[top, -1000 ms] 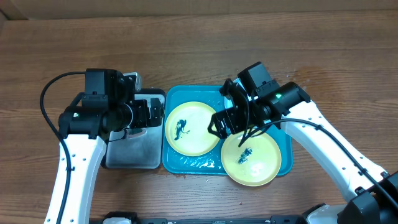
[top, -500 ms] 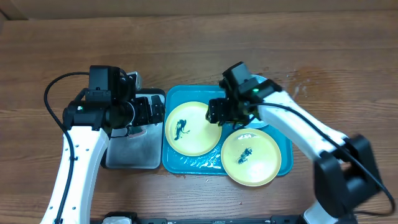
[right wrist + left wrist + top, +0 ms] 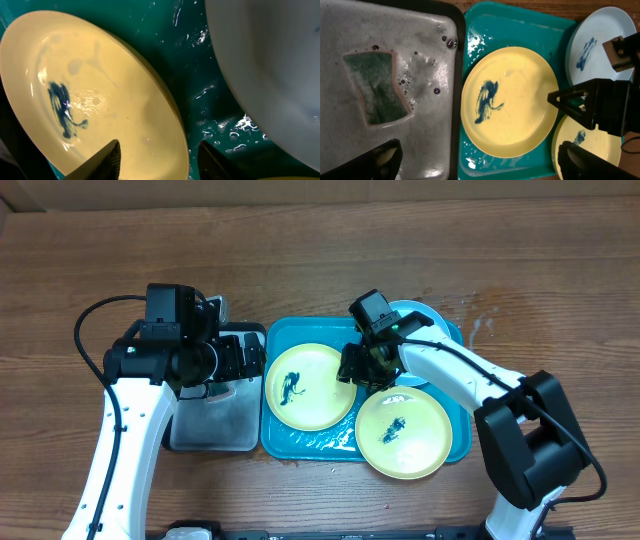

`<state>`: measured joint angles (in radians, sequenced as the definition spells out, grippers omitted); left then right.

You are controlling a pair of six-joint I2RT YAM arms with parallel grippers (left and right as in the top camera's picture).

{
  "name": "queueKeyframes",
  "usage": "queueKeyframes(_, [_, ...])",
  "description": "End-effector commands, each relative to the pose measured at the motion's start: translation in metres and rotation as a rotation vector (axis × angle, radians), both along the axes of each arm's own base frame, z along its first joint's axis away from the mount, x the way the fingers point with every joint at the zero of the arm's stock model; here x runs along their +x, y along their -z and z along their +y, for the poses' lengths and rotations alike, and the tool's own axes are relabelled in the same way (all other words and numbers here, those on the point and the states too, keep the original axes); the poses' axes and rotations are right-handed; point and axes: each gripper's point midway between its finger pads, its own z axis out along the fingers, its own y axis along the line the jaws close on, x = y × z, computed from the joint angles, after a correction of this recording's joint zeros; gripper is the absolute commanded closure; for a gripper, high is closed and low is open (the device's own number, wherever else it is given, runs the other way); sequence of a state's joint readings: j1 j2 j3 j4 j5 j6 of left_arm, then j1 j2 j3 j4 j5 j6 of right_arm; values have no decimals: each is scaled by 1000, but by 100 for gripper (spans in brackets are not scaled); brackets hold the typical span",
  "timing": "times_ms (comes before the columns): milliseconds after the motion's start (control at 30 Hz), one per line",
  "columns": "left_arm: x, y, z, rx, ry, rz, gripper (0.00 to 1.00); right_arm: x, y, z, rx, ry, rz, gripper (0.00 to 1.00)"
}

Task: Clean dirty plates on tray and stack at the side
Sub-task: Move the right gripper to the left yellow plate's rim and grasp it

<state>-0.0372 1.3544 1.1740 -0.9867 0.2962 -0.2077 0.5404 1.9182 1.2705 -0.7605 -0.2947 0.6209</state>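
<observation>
Two yellow-green plates and a light blue plate lie in the wet teal tray (image 3: pixel 300 443). The left yellow plate (image 3: pixel 305 385) carries a dark blue smudge. My right gripper (image 3: pixel 358 368) is low at that plate's right rim, open; in the right wrist view one finger is over the plate (image 3: pixel 100 100) and the other over the tray (image 3: pixel 200 65), the gripper (image 3: pixel 157 145) astride the rim. The second yellow plate (image 3: pixel 405 435) lies at front right. The blue plate (image 3: pixel 428 314) is at back right, partly under the right arm. My left gripper (image 3: pixel 479 150) hangs open, holding nothing.
A black-rimmed grey metal tray (image 3: pixel 210 420) with soapy water stands left of the teal tray. A green sponge (image 3: pixel 377 87) with a pink edge lies in it. Bare wooden table surrounds both trays.
My right gripper moved down and left from over the front-right yellow plate to the right rim of the left yellow plate, its jaws narrowing. The left arm barely shifted.
</observation>
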Motion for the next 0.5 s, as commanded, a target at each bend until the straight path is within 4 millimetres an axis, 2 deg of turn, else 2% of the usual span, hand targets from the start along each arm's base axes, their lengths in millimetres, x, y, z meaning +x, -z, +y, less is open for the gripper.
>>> queueKeyframes(0, [6, -5, 0, -11, -9, -12, 0, -5, 20, 3, -35, 17, 44, 53])
queueKeyframes(133, [6, -6, 0, -11, -9, -13, 0, -9, 31, 6, -41, 8, 65, 62])
queueKeyframes(267, [6, -5, 0, -12, -10, -12, 0, -11, 33, 8, -43, 7, 71, 73])
queueKeyframes(300, [6, -5, 0, -11, -9, -12, 4, -11, 33, 8, -42, 10, 71, 77])
queueKeyframes(333, [6, -5, 0, -11, -9, -13, 22, -11, 33, 8, -42, 10, 70, 80])
queueKeyframes(367, [6, -5, 0, -11, -9, -13, 51, -11, 33, 8, -42, 9, 70, 81])
queueKeyframes(400, [6, -5, 0, -11, -9, -13, 63, -11, 33, 8, -42, 9, 70, 81])
queueKeyframes(467, [5, -5, 1, -5, -12, -8, 71, -11, 33, 8, -43, 9, 72, 81])
